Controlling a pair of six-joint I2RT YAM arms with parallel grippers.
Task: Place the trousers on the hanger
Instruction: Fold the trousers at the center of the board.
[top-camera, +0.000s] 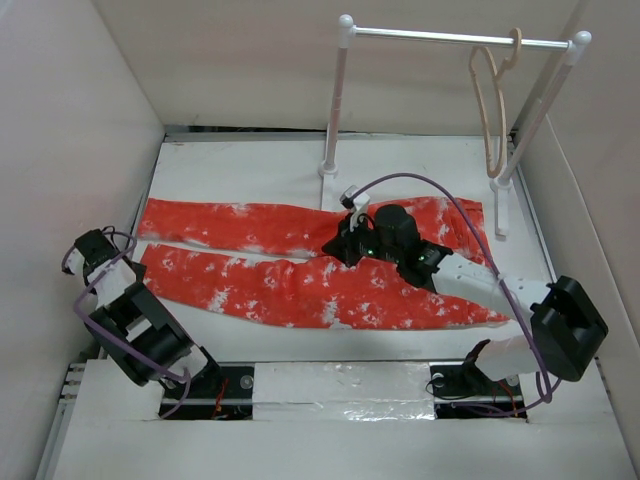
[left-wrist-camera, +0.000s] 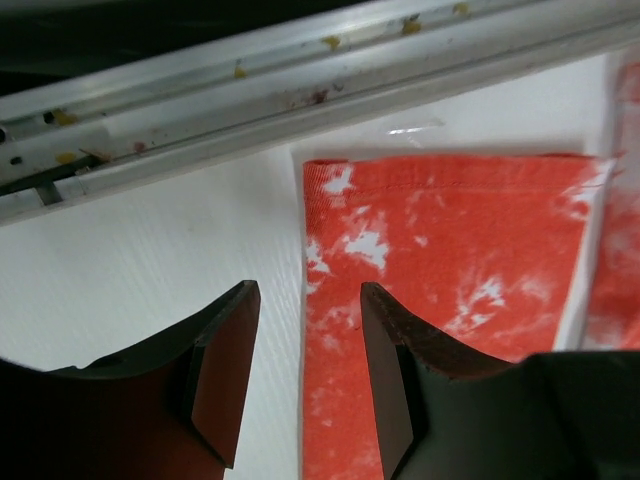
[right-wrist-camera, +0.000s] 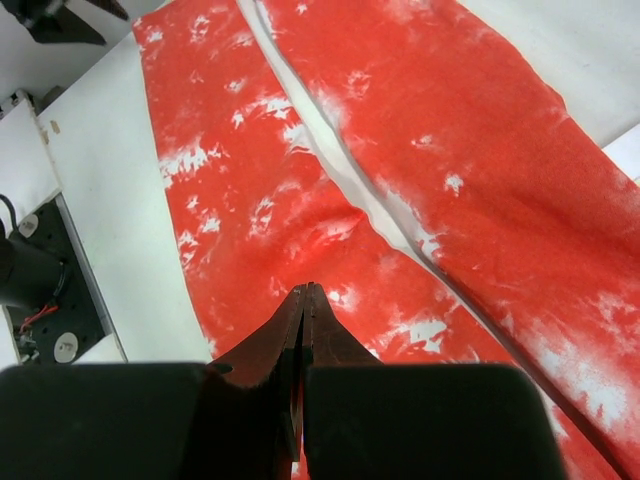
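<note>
R claw (right-wrist-camera: 306, 292) closed, tips on trousers (right-wrist-camera: 460, 150); L claw (left-wrist-camera: 306, 292) agape over their edge.

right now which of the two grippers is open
The left gripper: its fingers stand apart near a cuff end of the trousers. The right gripper has its fingers pressed together over the cloth.

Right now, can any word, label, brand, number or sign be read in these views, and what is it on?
None: no legible text in any view.
The trousers carry only white blotches, no lettering.
The hanger and rail stand are plain.
The left arm and right arm show no readable markings.
</note>
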